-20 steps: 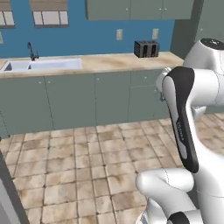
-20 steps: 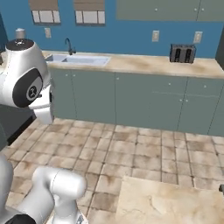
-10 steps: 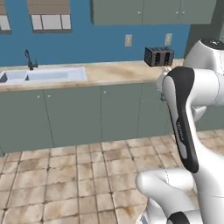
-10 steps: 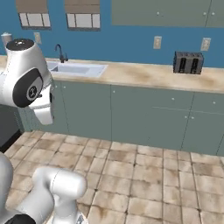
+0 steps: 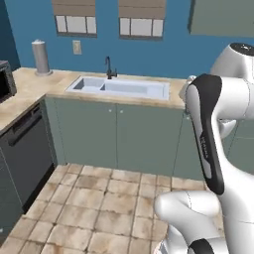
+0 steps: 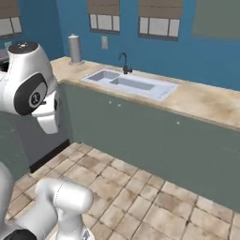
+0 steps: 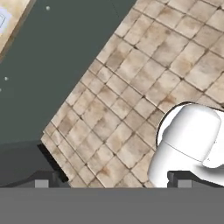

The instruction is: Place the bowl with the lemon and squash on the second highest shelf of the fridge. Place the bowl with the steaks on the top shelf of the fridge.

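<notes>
Microwave (image 5: 4,79) sits at the far left edge of the left base view, on a tan counter (image 5: 30,87) above a dark dishwasher (image 5: 27,149). Next along stands a grey paper towel roll (image 5: 41,57), then a wall outlet (image 5: 77,47), then the white sink (image 5: 119,88) with its dark faucet (image 5: 108,67), under two windows (image 5: 141,25). Grey-green cabinets (image 5: 114,134) run below, over tan floor tiles (image 5: 99,203). Gripper (image 7: 111,183) points down at the floor; its fingertips sit well apart, clasping nothing. I cannot tell where either bowl or the fridge is.
</notes>
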Controlling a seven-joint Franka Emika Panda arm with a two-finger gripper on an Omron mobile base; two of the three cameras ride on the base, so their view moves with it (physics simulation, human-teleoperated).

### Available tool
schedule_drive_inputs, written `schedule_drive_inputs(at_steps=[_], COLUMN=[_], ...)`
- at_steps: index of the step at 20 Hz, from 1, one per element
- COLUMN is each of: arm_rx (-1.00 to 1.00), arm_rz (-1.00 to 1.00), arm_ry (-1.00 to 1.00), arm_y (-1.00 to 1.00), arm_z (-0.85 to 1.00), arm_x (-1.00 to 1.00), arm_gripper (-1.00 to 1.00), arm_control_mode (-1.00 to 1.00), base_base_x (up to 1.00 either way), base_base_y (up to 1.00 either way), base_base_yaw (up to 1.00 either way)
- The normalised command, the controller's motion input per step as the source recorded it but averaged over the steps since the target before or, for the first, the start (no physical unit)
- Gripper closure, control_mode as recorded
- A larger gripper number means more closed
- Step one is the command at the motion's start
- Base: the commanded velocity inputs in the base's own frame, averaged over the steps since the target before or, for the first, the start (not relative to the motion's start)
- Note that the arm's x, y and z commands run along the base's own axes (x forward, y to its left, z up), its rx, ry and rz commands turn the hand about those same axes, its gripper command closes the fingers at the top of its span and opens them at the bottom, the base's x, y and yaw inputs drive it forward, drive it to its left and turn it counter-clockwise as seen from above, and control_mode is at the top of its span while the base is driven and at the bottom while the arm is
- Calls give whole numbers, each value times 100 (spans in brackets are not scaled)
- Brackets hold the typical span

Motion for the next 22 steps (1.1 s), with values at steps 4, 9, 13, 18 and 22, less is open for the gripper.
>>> schedule_drive_inputs(at_steps=[4,9,13,18,22], arm_rx=[0,0,0,0,0], arm_rz=[0,0,0,0,0], arm_ry=[0,0,0,0,0], arm_y=[0,0,0,0,0], arm_z=[0,0,0,0,0], arm_x=[0,0,0,0,0], arm_gripper=[-100,-100,-100,-100,-100], arm_control_mode=[100,100,100,100,100], base_base_x=[100,100,85,80,83], base_base_y=[0,0,0,0,5], base_base_yaw=[72,74,79,77,71])
